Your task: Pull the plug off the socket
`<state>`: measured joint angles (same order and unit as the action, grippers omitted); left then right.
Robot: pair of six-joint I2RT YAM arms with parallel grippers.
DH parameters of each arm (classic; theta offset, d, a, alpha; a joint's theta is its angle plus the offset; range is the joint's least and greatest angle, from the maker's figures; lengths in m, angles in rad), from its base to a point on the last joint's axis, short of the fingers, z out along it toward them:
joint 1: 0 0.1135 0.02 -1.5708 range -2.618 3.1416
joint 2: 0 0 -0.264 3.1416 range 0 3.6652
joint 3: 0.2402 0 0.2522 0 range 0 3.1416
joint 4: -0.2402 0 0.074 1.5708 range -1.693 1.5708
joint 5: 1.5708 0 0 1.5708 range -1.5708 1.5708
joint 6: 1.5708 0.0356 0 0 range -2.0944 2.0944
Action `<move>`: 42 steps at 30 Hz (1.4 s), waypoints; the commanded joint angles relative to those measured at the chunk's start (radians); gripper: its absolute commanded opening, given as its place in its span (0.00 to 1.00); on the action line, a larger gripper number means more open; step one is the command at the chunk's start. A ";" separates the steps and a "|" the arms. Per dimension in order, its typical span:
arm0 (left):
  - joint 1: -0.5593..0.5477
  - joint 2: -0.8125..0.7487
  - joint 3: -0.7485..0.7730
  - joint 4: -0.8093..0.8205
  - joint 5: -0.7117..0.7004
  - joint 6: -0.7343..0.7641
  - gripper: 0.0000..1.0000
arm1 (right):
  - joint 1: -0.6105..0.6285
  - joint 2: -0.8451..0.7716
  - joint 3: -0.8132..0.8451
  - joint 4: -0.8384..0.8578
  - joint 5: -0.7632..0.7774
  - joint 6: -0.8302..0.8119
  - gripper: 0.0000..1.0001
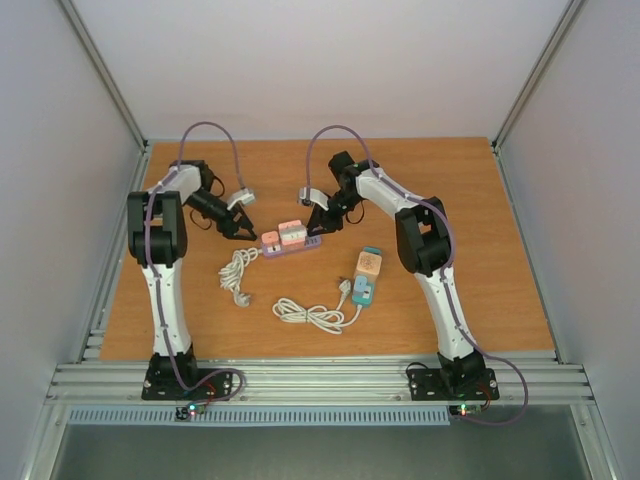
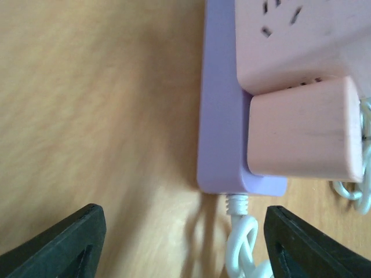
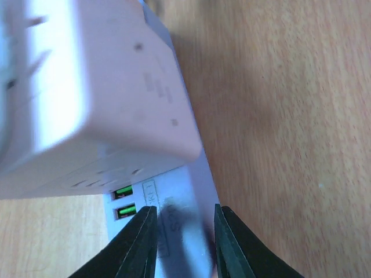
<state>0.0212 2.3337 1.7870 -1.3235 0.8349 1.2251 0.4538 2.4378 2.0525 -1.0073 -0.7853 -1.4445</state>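
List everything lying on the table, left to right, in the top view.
Small coiled white cable → purple power strip carrying pink blocks → teal power strip carrying an orange block. The longer white cable overlaps others, so it is omitted.

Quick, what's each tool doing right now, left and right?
Left tool: open, holding nothing.
Right tool: closed on the end of the purple power strip.

Teal power strip (image 1: 362, 292), coiled white cord (image 1: 308, 314)
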 commanded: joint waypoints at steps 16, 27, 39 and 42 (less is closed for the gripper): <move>0.028 -0.597 -0.623 0.677 0.029 -0.129 0.84 | 0.000 0.030 -0.012 -0.055 -0.067 0.044 0.31; -0.083 -0.665 -0.698 0.814 0.051 -0.077 0.83 | -0.004 -0.022 -0.050 0.019 -0.098 0.115 0.42; -0.157 -0.735 -0.674 0.859 0.047 -0.203 0.77 | -0.060 -0.219 -0.206 0.214 -0.182 0.155 0.77; -0.190 -0.740 -0.671 0.834 0.010 -0.183 0.77 | -0.059 -0.284 -0.307 0.287 -0.168 0.153 0.89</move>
<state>-0.1299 1.6230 1.0882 -0.4992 0.8551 1.0321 0.3923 2.2459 1.8450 -0.8349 -0.9344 -1.2884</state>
